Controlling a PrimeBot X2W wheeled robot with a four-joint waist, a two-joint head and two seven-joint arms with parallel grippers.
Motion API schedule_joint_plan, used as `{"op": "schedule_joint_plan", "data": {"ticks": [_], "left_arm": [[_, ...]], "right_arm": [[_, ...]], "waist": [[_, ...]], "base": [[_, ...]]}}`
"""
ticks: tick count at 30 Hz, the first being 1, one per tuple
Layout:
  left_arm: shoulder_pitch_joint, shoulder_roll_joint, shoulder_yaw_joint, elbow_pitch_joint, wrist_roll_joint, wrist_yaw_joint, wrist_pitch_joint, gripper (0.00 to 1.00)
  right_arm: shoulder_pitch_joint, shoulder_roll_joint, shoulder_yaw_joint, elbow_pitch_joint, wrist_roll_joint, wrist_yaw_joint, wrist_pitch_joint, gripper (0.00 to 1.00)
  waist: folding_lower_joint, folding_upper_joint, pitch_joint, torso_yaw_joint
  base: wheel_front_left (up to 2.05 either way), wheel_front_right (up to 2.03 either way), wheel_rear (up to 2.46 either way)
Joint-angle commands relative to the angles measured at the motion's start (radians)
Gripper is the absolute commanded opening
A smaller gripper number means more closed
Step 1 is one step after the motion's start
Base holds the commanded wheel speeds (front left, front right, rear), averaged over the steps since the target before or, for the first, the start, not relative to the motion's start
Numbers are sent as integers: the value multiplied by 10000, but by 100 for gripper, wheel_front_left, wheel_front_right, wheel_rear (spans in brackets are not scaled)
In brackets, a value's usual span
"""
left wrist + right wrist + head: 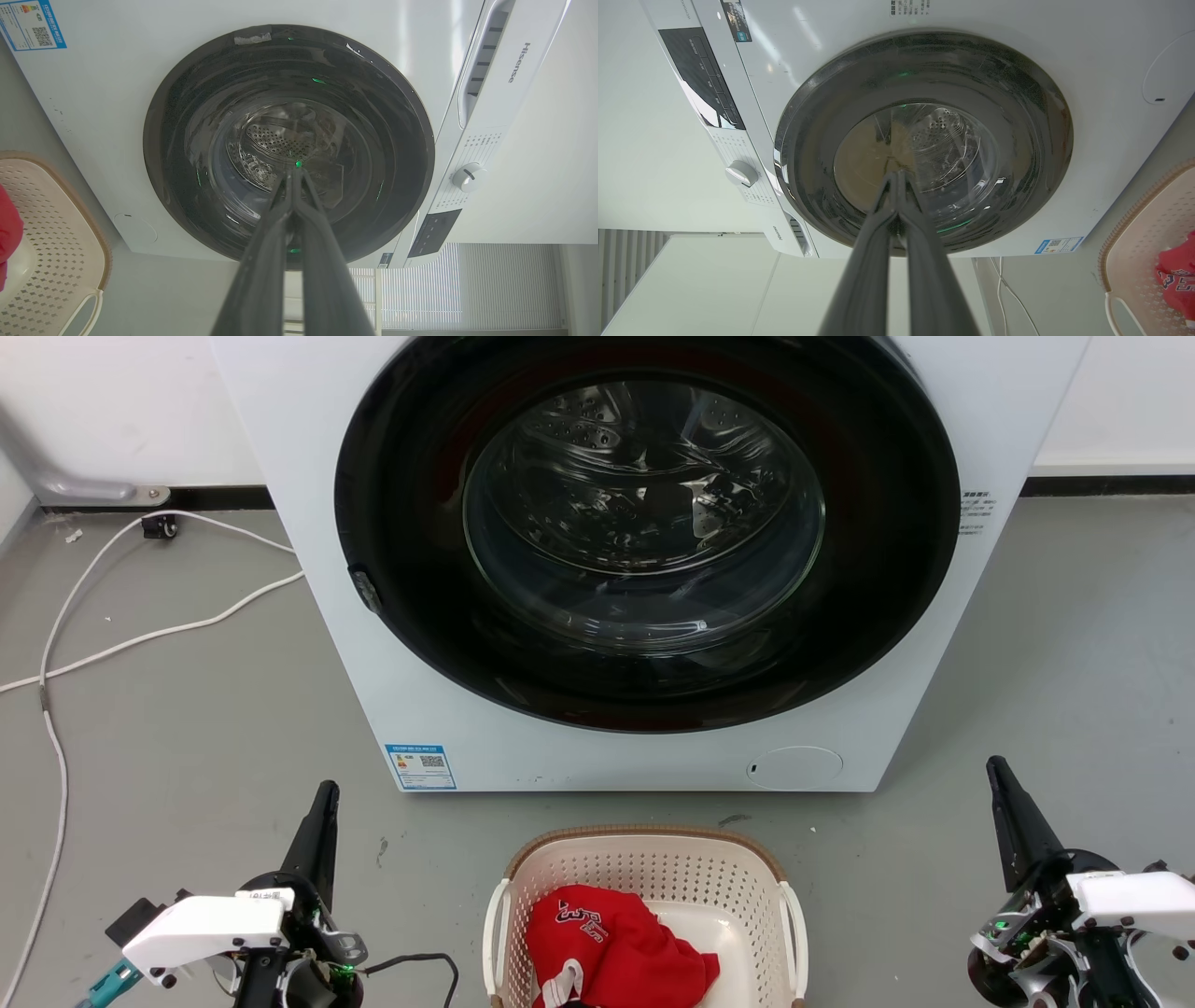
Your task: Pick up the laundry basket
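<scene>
Basket (644,873) sits on the floor by the washer (607,765), handles left and right; near end cut off, long way unclear. Left wrist: left gripper (295,171) pinched together, basket at left. Right wrist: right gripper (896,175) pinched together, basket at right.

Laundry basket (644,873) before the washing machine (644,551), garment (616,952) inside; left gripper (327,791) at its left, right gripper (996,766) at its right

Bright, even indoor light, no hard shadows. Washing machine (597,761) door glass (644,513) carries glare & reflections. Wrist views: strong wide-angle bend twd edges, pale sheen streaks on machine front, left fingers (261,280) close to lens look soft.
</scene>
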Motion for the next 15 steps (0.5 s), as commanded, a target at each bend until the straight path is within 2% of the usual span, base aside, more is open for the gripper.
{"op": "schedule_joint_plan", "data": {"ticks": [1,15], "left_arm": [[-107,-8,31,15,35,-24,65,0],[-109,-23,49,14,61,-24,69,0]], "right_arm": [[-106,37,-20,9,-18,0,43,0],[-108,46,-33,9,-39,0,48,0]], "waist": [[0,0,0,0],[0,0,0,0]], "base": [[0,0,0],[0,0,0]]}}
